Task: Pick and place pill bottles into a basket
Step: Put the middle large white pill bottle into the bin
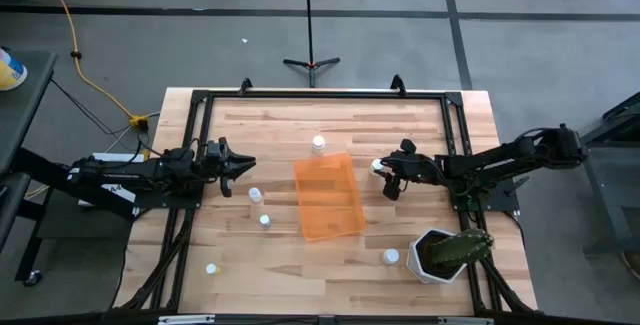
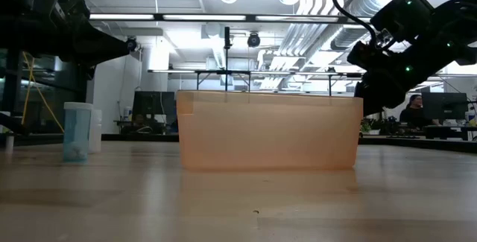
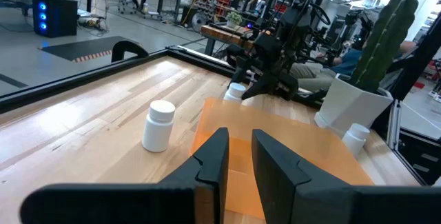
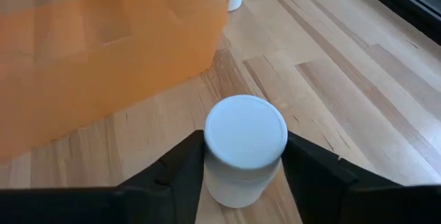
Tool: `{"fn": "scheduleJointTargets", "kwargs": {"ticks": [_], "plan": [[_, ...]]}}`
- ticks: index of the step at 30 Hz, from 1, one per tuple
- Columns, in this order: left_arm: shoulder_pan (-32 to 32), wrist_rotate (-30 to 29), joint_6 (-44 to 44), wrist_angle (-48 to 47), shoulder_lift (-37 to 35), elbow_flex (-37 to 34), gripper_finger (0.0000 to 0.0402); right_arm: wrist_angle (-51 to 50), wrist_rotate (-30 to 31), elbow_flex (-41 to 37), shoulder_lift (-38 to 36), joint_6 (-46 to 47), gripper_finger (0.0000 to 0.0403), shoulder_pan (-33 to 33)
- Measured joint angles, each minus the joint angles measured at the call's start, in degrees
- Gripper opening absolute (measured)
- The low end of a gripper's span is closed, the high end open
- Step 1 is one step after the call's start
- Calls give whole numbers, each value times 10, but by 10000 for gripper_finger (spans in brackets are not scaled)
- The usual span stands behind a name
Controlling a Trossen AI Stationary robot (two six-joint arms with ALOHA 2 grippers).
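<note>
The orange basket point(image 1: 326, 197) lies on the table's middle. Several small white pill bottles stand upright on the wood: one point(image 1: 318, 144) beyond the basket, two point(image 1: 255, 195) point(image 1: 265, 220) to its left, one point(image 1: 211, 268) near the front left and one point(image 1: 390, 257) near the front right. My right gripper point(image 1: 383, 172) is just right of the basket, closing on another pill bottle point(image 4: 245, 148). My left gripper point(image 1: 243, 166) hovers left of the basket, narrowly open and empty, as the left wrist view point(image 3: 238, 160) shows. My right gripper has the bottle's body just below the cap point(image 4: 219, 176) between its two fingers point(image 4: 180, 163), one on each side. The fingers come slanting down from the table's right. The bottle is upright, its cap point(image 4: 246, 129) up; I cannot tell whether its base is on the table.
A white pot with a green cactus-like plant point(image 1: 443, 253) stands at the front right, close to one bottle. A black frame point(image 1: 320, 95) runs along the table's far edge and sides. Bare wood lies in front of the basket point(image 1: 300, 285).
</note>
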Motion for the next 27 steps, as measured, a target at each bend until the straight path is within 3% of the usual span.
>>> {"fn": "scheduleJointTargets", "kwargs": {"ticks": [10, 16, 22, 27], "plan": [[0, 0, 0, 0, 0, 0, 101, 33, 0, 0, 0, -2, 155, 0], [0, 0, 0, 0, 0, 0, 101, 163, -3, 0, 0, -57, 156, 0], [0, 0, 0, 0, 0, 0, 101, 266, -26, 0, 0, -105, 154, -4], [0, 0, 0, 0, 0, 0, 101, 237, -80, 42, 0, -102, 155, -32]]}}
